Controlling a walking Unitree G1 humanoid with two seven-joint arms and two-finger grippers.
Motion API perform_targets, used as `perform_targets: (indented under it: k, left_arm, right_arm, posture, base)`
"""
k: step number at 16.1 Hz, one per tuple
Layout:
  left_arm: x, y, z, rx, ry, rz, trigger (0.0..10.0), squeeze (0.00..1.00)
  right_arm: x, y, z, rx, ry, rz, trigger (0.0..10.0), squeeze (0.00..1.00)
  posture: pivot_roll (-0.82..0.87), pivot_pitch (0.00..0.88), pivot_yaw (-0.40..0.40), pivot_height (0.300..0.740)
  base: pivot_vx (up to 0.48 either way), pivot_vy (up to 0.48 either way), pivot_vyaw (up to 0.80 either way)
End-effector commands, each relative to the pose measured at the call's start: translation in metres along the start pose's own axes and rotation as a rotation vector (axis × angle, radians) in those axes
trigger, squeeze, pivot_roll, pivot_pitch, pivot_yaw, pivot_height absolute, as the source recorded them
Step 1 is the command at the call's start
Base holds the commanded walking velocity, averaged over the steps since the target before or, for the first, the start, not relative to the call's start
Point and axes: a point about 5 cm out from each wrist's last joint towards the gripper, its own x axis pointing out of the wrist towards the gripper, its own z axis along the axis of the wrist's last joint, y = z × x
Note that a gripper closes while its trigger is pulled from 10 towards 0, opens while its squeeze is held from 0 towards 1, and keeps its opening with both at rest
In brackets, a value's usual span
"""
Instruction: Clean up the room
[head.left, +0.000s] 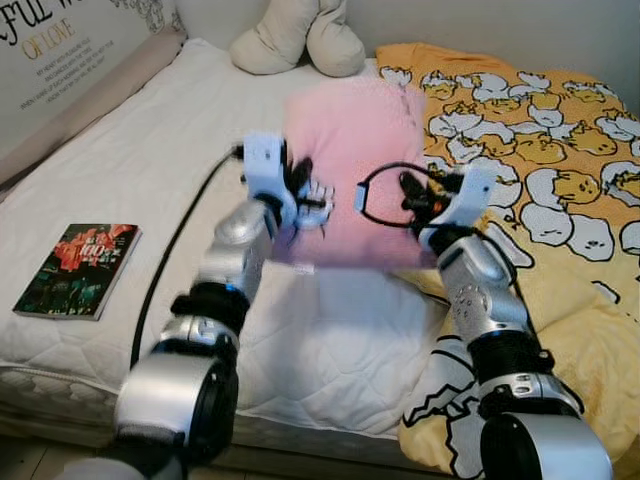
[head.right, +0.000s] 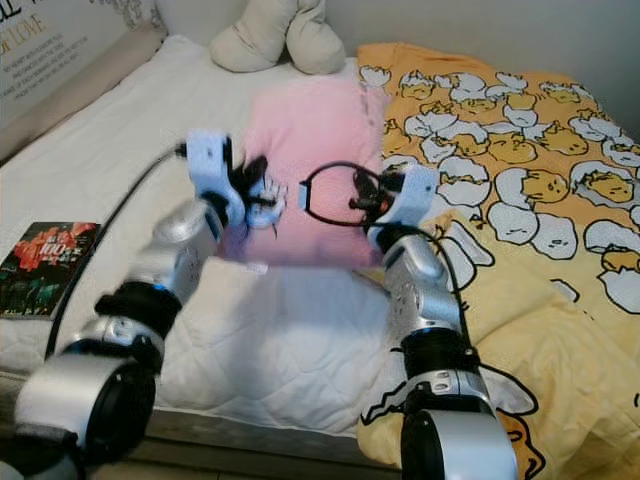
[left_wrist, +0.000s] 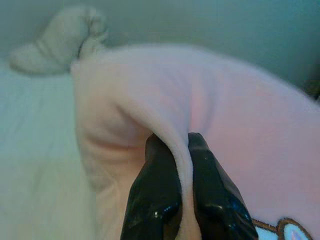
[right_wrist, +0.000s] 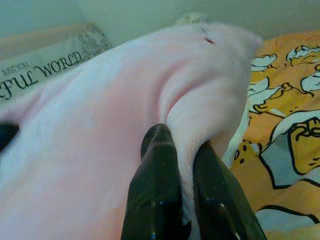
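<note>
From the head, both arms are up over the bed (head.left: 120, 170), and between them hangs a pink pillow (head.left: 350, 170), lifted off the white mattress. The left gripper (head.left: 300, 195) has its left edge, the right gripper (head.left: 420, 200) its right edge near the lower corner. The pillow looks blurred, so its lower hem is hard to trace. To the right, the yellow quilt (head.left: 560, 160) runs up just beside the pillow and over the bed's near edge. To the left there is open mattress, with a book (head.left: 78, 270) near the front edge, well apart. A cream plush (head.left: 300, 35) sits at the head end.

Left wrist: the two black fingers (left_wrist: 152, 200) pinch a fold of pink fabric tight between them.

Right wrist: same story, fingers (right_wrist: 155, 195) clamped on a pink fold, quilt just beyond.
</note>
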Motion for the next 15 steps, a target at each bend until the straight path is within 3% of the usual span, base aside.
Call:
perform_targets:
  k: [1, 3, 5, 9, 15]
  left_arm:
    - [0.005, -0.005, 0.017, 0.065, -0.04, -0.013, 10.0, 0.0]
    - [0.006, -0.006, 0.018, 0.024, -0.059, -0.014, 10.0, 0.0]
    - [0.005, -0.003, 0.022, 0.041, -0.093, 0.015, 10.0, 0.0]
    - [0.002, 0.003, 0.01, 0.016, -0.063, 0.069, 10.0, 0.0]
    - [-0.003, 0.005, -0.004, 0.064, -0.031, 0.061, 10.0, 0.0]
  right_arm:
    - [-0.004, -0.004, 0.001, -0.021, 0.0, -0.018, 10.0, 0.0]
    - [-0.005, -0.003, -0.002, -0.022, 0.008, -0.02, 10.0, 0.0]
    - [-0.007, -0.003, 0.001, -0.039, 0.007, -0.031, 10.0, 0.0]
    - [-0.009, -0.006, 0.003, -0.075, 0.008, -0.043, 10.0, 0.0]
    - [-0.014, -0.005, -0.006, -0.092, 0.039, -0.048, 10.0, 0.0]
  posture:
    - [0.13, 0.0, -0.002, 0.74]
    - [0.13, 0.0, 0.003, 0.74]
    - [0.13, 0.0, 0.003, 0.74]
    - [0.13, 0.0, -0.002, 0.74]
    - [0.13, 0.0, -0.014, 0.74]
  base:
    - [0.0, 0.0, 0.0]
    - [0.0, 0.48, 0.0]
    - [0.0, 0.48, 0.0]
    - [0.0, 0.48, 0.0]
    - [0.0, 0.48, 0.0]
